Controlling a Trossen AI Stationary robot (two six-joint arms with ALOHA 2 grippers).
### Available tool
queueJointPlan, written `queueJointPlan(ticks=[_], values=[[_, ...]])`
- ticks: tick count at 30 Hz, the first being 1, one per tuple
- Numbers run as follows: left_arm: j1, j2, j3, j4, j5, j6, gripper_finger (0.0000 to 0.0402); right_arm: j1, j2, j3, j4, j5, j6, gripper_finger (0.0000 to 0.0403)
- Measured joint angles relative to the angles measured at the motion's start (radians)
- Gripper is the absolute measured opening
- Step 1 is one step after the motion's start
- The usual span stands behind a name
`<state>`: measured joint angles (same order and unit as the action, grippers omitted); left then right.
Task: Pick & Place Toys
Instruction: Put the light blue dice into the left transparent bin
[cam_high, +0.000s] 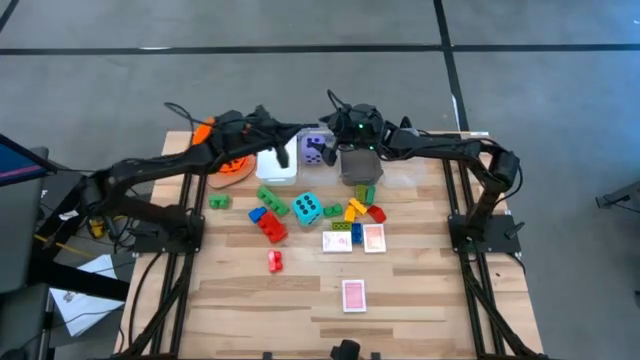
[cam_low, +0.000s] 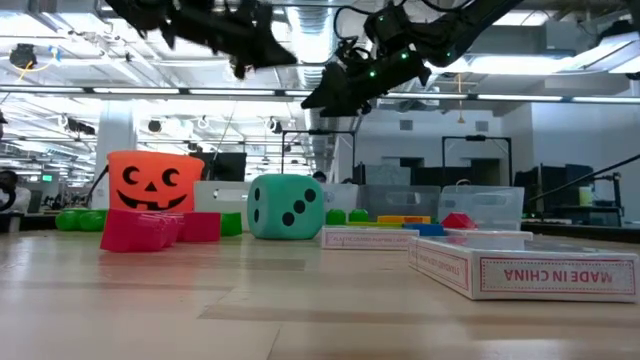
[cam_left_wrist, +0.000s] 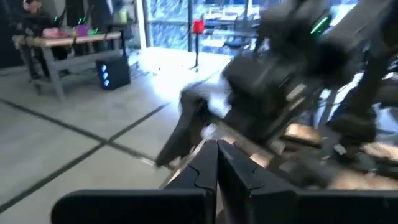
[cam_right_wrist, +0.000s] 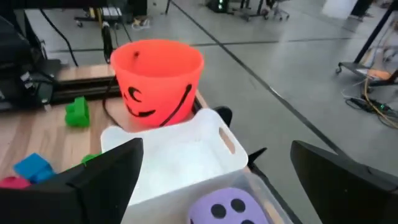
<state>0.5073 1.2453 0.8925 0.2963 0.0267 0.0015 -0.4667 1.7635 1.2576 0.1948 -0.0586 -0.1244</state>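
Toys lay scattered over the middle of the table (cam_high: 300, 300), and I counted what I could. There were two dice: the teal die (cam_high: 307, 208) stood on the wood among the bricks, while the purple die (cam_high: 314, 147) sat inside a clear bin (cam_high: 278, 168) at the far edge, just beside the white bin. Three pink-backed cards showed: two (cam_high: 337, 241) (cam_high: 374, 238) side by side near the teal die, and a third (cam_high: 354, 295) alone nearer the front. Of red bricks I made out about three, one pair (cam_high: 270, 225) by the blue brick (cam_high: 257, 213) and one (cam_high: 275, 261) apart toward the front; green bricks (cam_high: 272, 198) numbered about five, with one (cam_high: 219, 201) off near the bucket. Yellow and red pieces (cam_high: 358, 210) clustered right of the teal die; I could not count them surely. My right gripper (cam_right_wrist: 214, 171) hung over the bins with its fingers spread wide, holding nothing, the purple die below it. My left gripper (cam_left_wrist: 217, 168) hovered high beside it, pinched tight and empty.
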Motion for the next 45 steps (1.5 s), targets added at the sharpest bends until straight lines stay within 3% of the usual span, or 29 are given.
queueJointPlan(ticks=[7,13,16,19,23,26,37,43,45], values=[[-0.061,-0.235,-0.003,-0.256,-0.002,0.0,0.0,0.028,-0.071,0.0,-0.27,0.004,0.028,0.04],[-0.181,-0.372,-0.101,-0.281,-0.071,-0.032,0.0,0.151,-0.106,-0.002,-0.481,0.015,0.148,0.04],[-0.246,-0.41,-0.16,-0.28,-0.112,-0.057,0.0,0.247,-0.105,-0.002,-0.507,0.079,0.17,0.04],[-0.304,-0.423,-0.23,-0.284,-0.115,-0.128,0.0,0.352,-0.092,-0.002,-0.503,0.217,0.166,0.04],[-0.369,-0.395,-0.322,-0.275,-0.115,-0.256,0.0,0.463,-0.091,-0.002,-0.505,0.431,0.146,0.04],[-0.395,-0.341,-0.374,-0.232,-0.128,-0.335,0.0,0.506,-0.091,-0.002,-0.505,0.529,0.15,0.04],[-0.402,-0.024,-0.386,0.012,-0.148,-0.366,0.0,0.52,-0.092,-0.037,-0.62,0.655,0.341,0.0399],[-0.402,0.018,-0.385,0.027,-0.141,-0.366,0.0,0.55,-0.17,-0.137,-0.823,0.801,0.57,0.0399],[-0.401,0.018,-0.384,0.031,-0.142,-0.366,0.0,0.563,-0.202,-0.188,-0.82,0.832,0.64,0.0399]])
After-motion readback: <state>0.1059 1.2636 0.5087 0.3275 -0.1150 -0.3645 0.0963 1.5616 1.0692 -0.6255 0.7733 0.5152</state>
